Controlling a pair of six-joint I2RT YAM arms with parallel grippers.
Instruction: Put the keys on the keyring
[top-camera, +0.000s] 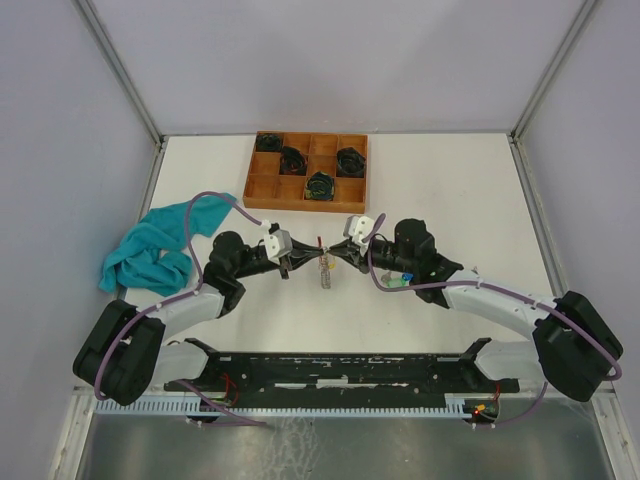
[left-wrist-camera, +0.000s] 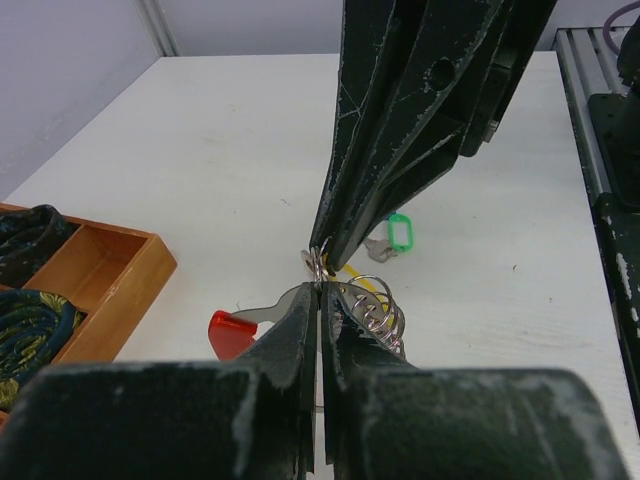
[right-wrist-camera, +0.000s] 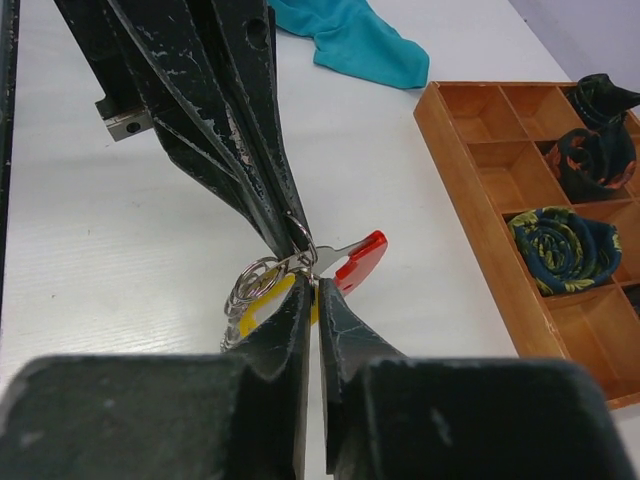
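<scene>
White table under pale grey walls, seen from overhead and from both wrists. At the upper centre of the overhead view sat a wooden tray (top-camera: 258, 192) of square compartments holding dark coiled bundles (top-camera: 319, 185), and a teal cloth (top-camera: 150, 250) lay at the left. Both arms met tip to tip at the centre of that frame. The left tool (left-wrist-camera: 318, 295) was clenched at the keyring (left-wrist-camera: 378, 312), a silver coil of wire held well above the table (top-camera: 450, 200). The right tool (right-wrist-camera: 318, 290) had its fingers drawn to a thin slit against the same knot of metal; which piece it pinched could not be made out. A red-tagged key (right-wrist-camera: 358, 263) jutted from that knot, its long axis roughly level and crosswise to the tools, with the tag end pointing toward the tray. A yellow tag (right-wrist-camera: 262, 300) hung with the coil. A green-tagged key (left-wrist-camera: 398, 232) lay loose on the table beneath the right arm. The step in hand looked like threading the red-tagged key onto the coil. The next move would likely call for sliding it round the wire with the left tool opening and closing again.
</scene>
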